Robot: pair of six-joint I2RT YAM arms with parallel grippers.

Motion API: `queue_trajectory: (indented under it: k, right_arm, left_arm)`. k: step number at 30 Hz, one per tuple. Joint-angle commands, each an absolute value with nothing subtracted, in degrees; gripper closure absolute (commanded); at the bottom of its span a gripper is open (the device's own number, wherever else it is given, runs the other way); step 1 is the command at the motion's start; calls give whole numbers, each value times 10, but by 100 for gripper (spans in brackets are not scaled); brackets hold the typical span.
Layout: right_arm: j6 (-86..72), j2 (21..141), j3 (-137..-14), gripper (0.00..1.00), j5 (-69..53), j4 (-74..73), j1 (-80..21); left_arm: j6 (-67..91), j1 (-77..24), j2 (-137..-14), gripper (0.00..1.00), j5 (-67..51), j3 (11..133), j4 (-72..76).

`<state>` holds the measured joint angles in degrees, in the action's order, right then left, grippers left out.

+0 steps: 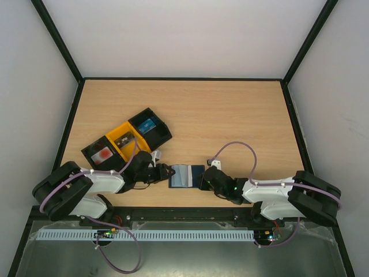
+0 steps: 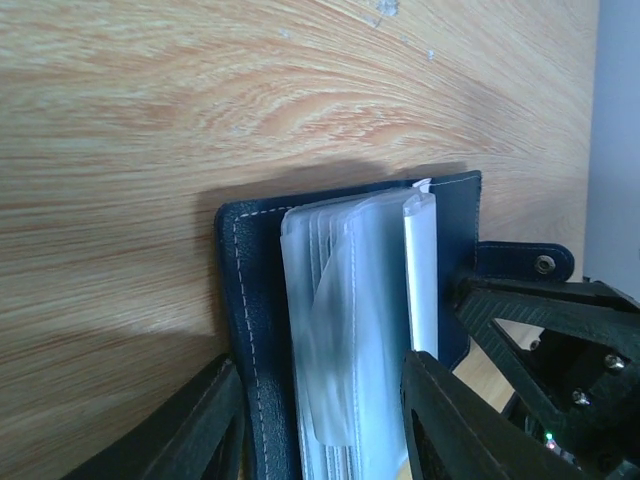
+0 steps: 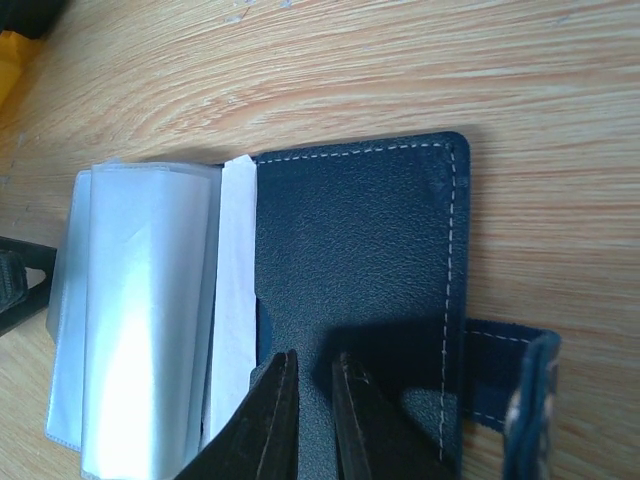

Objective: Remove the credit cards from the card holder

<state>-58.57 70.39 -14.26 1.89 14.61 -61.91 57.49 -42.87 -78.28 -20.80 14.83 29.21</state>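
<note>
Since the card holder (image 1: 187, 176) lies open on the bench (image 1: 202, 104) between the two arms, the step in hand looks like a search through its clear sleeves (image 2: 340, 330) for any card left inside. Three cards lie apart from it in the row of trays (image 1: 125, 129) at the left: the white card (image 1: 104, 153), the dark card (image 1: 123, 140) and the blue card (image 1: 149, 124), one to a tray.

The left tool (image 2: 322, 365) is spread, with one finger outside the holder's stitched edge and the other past the sleeve stack. Whether either pad touches, I cannot tell. The right tool (image 3: 312, 358) is pressed nearly together, its tips down on the dark right-hand panel. It seems to pin that side flat, though I cannot tell whether it nips a fold of it.

To do this well, the right tool should bear firmly on the cover while the left closes on one sleeve only, not the whole stack, and turns it gently so the holder does not slide. A white strip (image 2: 420, 270) by the fold may be a card's edge or only the binding, so it deserves checking first. The sleeves look slippery and floppy, so a slow, shallow pinch suits them.
</note>
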Motion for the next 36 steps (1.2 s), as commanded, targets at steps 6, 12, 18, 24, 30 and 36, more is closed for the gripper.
queue_trajectory:
  k: [6, 12, 18, 24, 30, 36]
  right_arm:
    - [-597, 703, -112, 88, 19, 120, -621]
    - [-596, 698, -110, 88, 13, 131, -621]
    - [-597, 681, -105, 87, 11, 133, -621]
    - [-596, 658, -100, 86, 5, 138, -621]
    - [-593, 654, -99, 83, -20, 154, -621]
    - [-615, 607, -110, 65, -64, 155, -621]
  left_arm:
    - [622, -439, -748, 58, -257, 122, 430]
    - [621, -442, -761, 64, -257, 119, 448]
    - [617, -452, -782, 69, -253, 128, 453]
    - [603, -458, -794, 70, -240, 138, 434]
    - [603, -464, -783, 85, -240, 139, 431]
    - [591, -481, -738, 95, -215, 144, 350]
